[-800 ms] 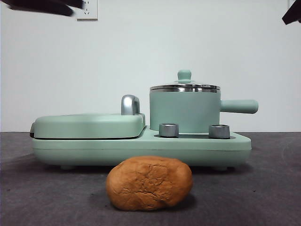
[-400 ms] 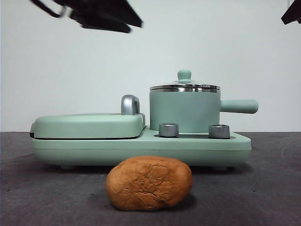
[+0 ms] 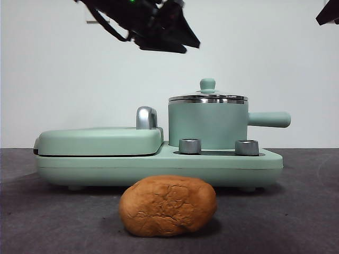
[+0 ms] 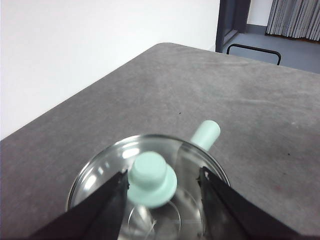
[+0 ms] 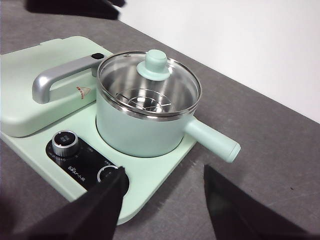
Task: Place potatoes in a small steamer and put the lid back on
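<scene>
lid [image 3: 208,97] closing small steamer [image 3: 208,124], open air above, potato [image 3: 168,205] unobstructed

The left end effector [image 3: 177,39] has swung in from the upper corner toward the lid [image 3: 208,97], jaws spread.

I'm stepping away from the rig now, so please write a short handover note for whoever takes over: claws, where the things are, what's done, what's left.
Left claw: open, empty, hanging above the lid with both jaws still up and to the left of the knob, not touching it.
Right claw: open, empty, waiting off to the side.
Small steamer: on the cooker base, lid on it.
Potato: on the table in front of the base, untouched.
Done: nothing yet.
Left: lift the lid off, put the potato in the steamer, put the lid back on.
</scene>
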`<state>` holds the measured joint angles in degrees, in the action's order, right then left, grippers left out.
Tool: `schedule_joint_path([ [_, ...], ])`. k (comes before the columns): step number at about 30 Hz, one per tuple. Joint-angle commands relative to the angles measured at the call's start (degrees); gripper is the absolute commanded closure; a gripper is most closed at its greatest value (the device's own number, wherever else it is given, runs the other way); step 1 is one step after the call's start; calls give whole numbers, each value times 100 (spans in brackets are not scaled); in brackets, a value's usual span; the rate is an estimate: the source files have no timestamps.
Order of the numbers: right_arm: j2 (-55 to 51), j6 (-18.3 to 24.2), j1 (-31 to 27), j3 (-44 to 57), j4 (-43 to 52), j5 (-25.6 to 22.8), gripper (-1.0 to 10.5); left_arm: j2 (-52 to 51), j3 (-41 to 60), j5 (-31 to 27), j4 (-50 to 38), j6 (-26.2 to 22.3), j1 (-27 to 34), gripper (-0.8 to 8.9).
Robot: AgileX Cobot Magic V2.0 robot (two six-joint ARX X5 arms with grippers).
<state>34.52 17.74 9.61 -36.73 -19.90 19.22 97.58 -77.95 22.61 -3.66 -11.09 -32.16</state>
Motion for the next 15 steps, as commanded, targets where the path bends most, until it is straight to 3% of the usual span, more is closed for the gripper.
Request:
schedule_joint_path([
  [1, 20, -66, 17, -111, 70, -17, 696, 387, -369, -15, -79, 28, -98, 586],
  [8, 20, -66, 17, -111, 68, -17, 696, 1056, -940, -24, -155, 28, -151, 581],
  [15, 20, -66, 17, -111, 68, -17, 696, 1510, -1241, -170, -195, 28, -151, 501],
])
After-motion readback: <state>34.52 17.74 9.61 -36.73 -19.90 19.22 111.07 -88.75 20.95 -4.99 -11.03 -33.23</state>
